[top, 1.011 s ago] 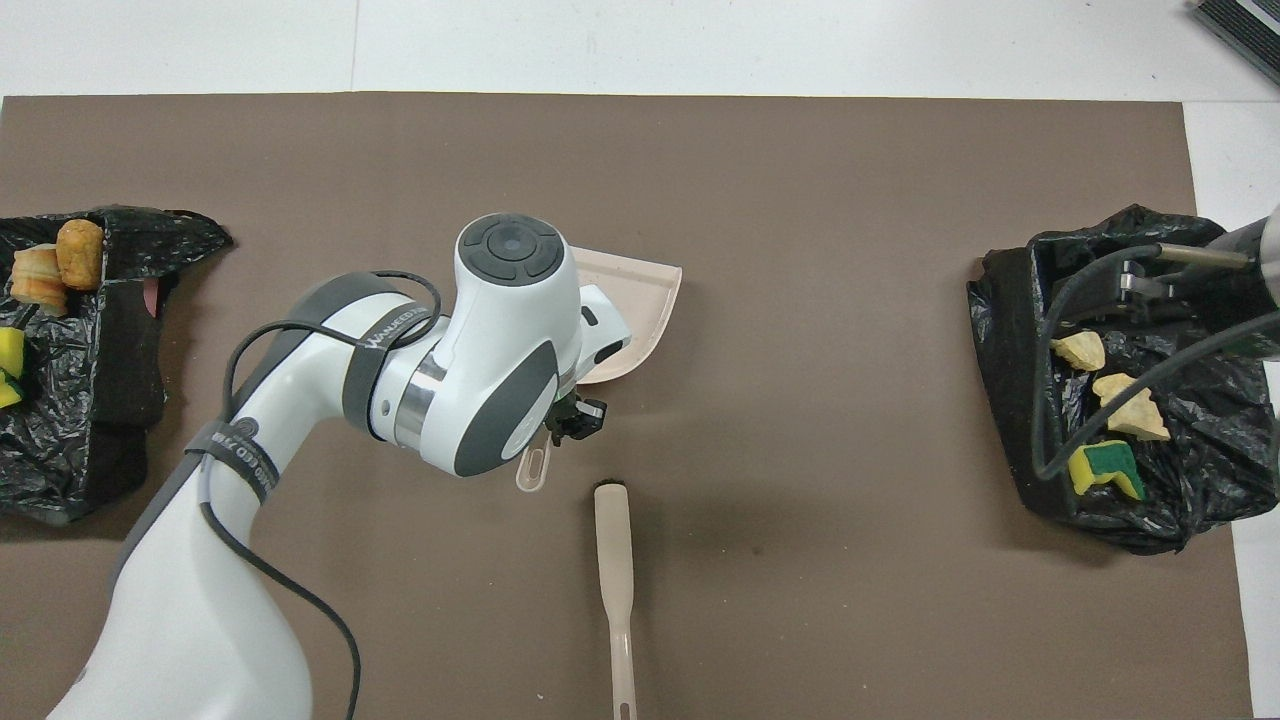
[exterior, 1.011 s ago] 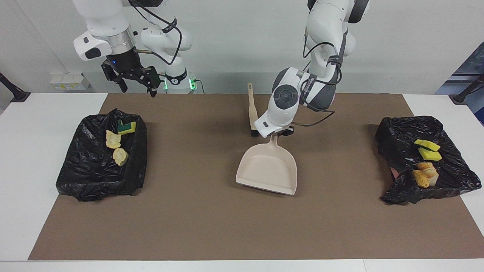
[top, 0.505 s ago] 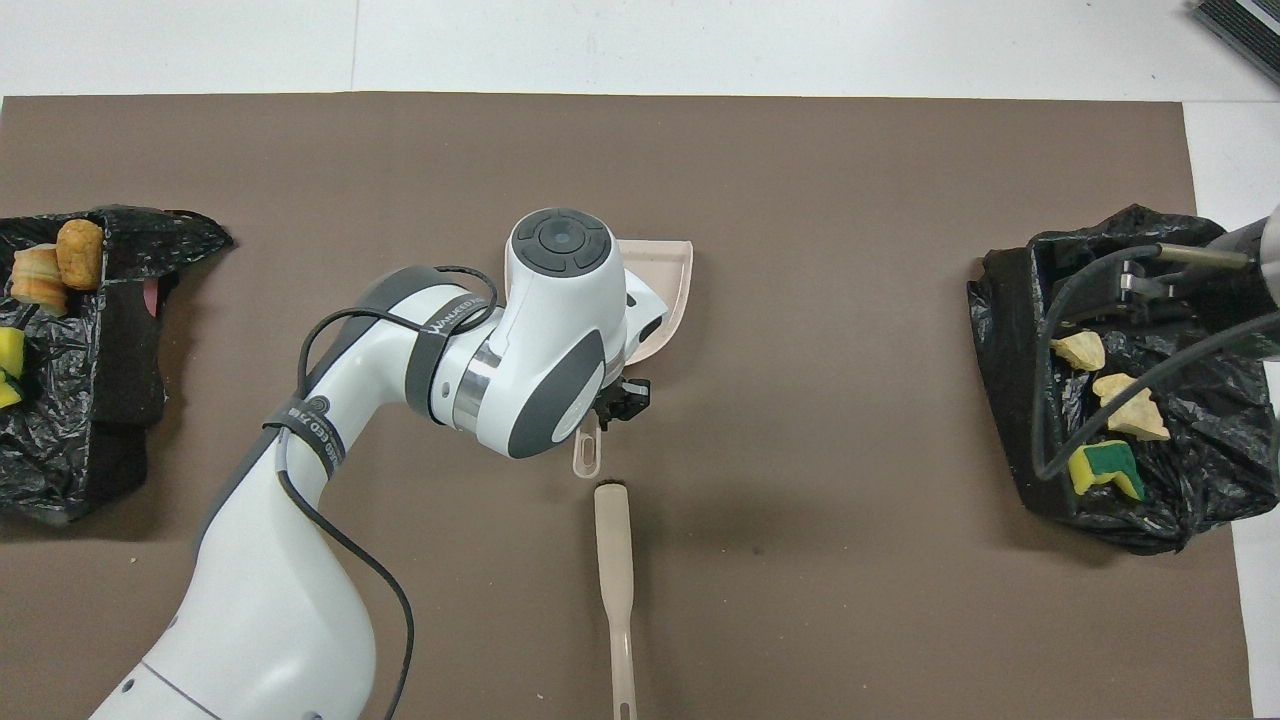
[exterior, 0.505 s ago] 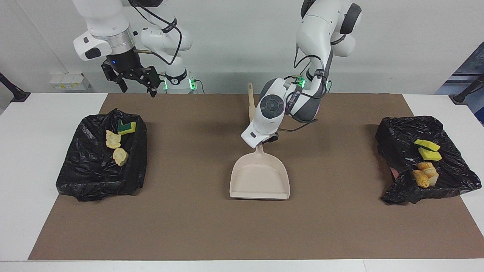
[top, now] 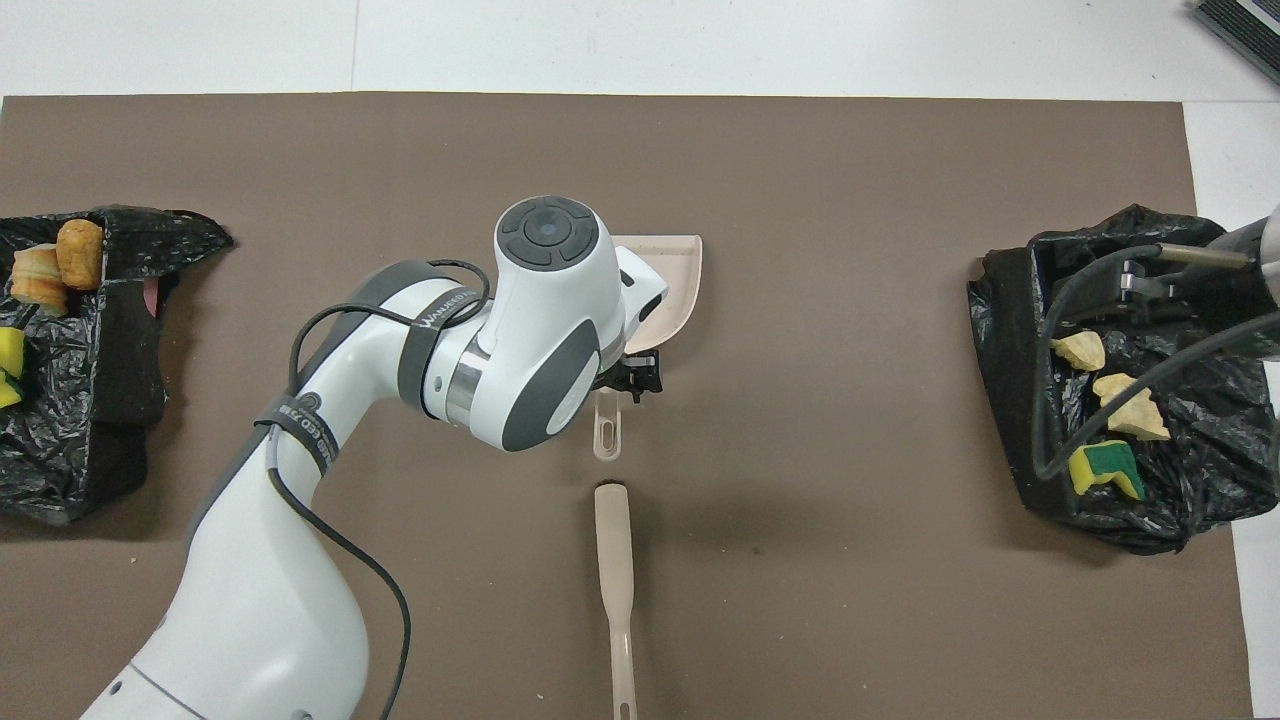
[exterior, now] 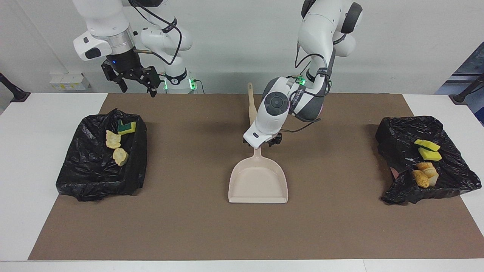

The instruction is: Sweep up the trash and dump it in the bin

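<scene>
With all the yellow sponge and bread trash [exterior: 425,160] binned, the left gripper [exterior: 261,145] over the beige plastic dustpan's [exterior: 258,180] handle — seemingly open, holding nothing — need only retreat; the right gripper [exterior: 136,81] waits, open.

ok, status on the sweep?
Left gripper over dustpan handle, dustpan flat on mat. Right gripper waits, open, over its end. Trash all in the two bins. Nothing in the way.

The dustpan [exterior: 258,180] lies flat mid-mat with the left hand [exterior: 261,144] low over its handle, fingers seemingly parted, while the right hand [exterior: 134,77] hangs above the bin [exterior: 99,166] at the right arm's end, and trash [exterior: 426,166] fills both bins.
</scene>
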Action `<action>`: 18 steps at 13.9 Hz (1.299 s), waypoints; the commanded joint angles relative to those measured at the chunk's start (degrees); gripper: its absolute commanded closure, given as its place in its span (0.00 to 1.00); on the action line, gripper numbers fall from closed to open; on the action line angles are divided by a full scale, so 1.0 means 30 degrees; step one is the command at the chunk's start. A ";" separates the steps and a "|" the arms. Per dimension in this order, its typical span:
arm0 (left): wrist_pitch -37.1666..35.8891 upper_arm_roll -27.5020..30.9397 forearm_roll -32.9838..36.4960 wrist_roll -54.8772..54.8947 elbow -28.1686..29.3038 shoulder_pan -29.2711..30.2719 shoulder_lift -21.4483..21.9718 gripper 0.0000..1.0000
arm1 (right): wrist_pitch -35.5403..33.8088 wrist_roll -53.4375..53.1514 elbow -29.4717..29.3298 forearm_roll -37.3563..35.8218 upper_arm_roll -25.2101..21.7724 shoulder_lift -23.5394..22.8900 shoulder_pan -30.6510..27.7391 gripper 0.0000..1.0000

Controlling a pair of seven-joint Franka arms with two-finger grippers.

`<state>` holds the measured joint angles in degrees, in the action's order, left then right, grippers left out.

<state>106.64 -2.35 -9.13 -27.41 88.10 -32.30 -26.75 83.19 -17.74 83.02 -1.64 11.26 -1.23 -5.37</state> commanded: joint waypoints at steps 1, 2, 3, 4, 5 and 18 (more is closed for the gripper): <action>-0.1033 0.0169 -0.0090 0.0378 0.0048 0.0773 0.1266 0.00 | -0.0396 0.0376 -0.0338 -0.0010 0.0171 -0.0146 -0.0231 0.00; -0.1326 0.0198 -0.0090 0.0610 0.0020 0.1182 0.1647 0.00 | -0.0396 0.0376 -0.0338 -0.0039 0.0143 -0.0146 -0.0231 0.00; -0.1358 0.0199 -0.0090 0.0845 -0.0039 0.1708 0.1912 0.00 | -0.0396 0.0376 -0.0338 -0.0011 0.0142 -0.0146 -0.0231 0.00; -0.1329 0.0199 -0.0061 0.1050 -0.0097 0.2148 0.2001 0.00 | -0.0396 0.0376 -0.0338 -0.0010 0.0171 -0.0146 -0.0231 0.00; -0.1300 0.0199 -0.0061 0.1226 -0.0069 0.2530 0.2234 0.00 | -0.0396 0.0376 -0.0338 -0.0010 0.0143 -0.0146 -0.0231 0.00; -0.2149 0.4242 0.1228 1.0743 -0.0010 0.5752 0.4521 0.00 | -0.0396 0.0376 -0.0338 -0.0010 0.0171 -0.0146 -0.0231 0.00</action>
<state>101.53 10.65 -5.94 2.08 87.55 -17.25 -14.35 83.19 -17.74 83.02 -1.64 11.26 -1.23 -5.38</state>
